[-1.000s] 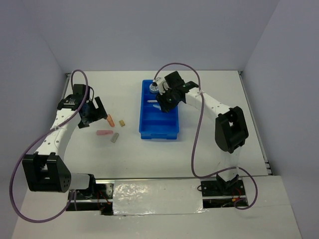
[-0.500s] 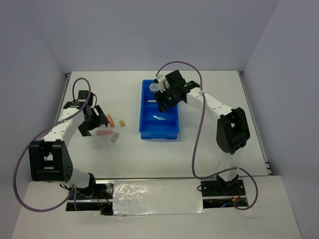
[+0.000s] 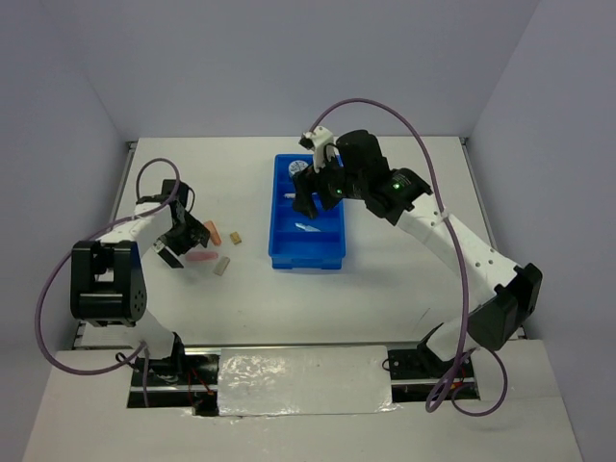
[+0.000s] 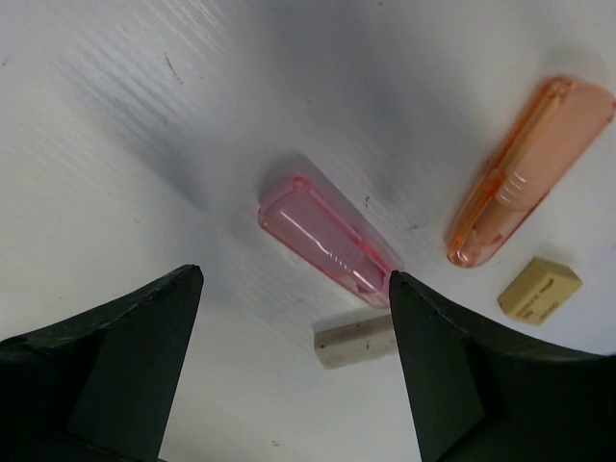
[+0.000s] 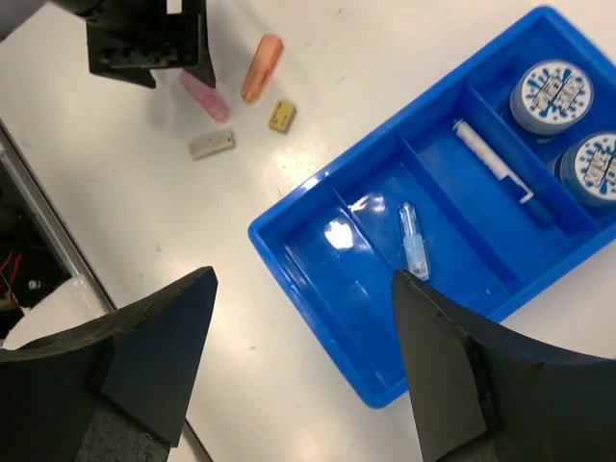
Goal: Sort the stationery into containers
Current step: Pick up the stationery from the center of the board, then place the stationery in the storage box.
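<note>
- White bench [image 3: 404, 289], plain grey walls: sorting looks roughly half done.
- Toward the left edge, the left gripper [image 4: 296, 279] hangs low with jaws wide apart and nothing in them, the pink bar [image 4: 327, 241] lying between its fingers.
- Just beside it, the orange bar [image 4: 525, 168], grey bar [image 4: 356, 342] and tan bar [image 4: 539, 289] lie unsorted on the bench.
- Mid-bench toward the far edge, the blue tray [image 5: 332, 274] holds two rolls [image 5: 555, 93], the pen [image 5: 496, 164] and the light-blue bar [image 5: 414, 243]; its near compartment is empty.
- Above the tray, the right gripper [image 5: 303, 277] is spread wide and empty.
</note>
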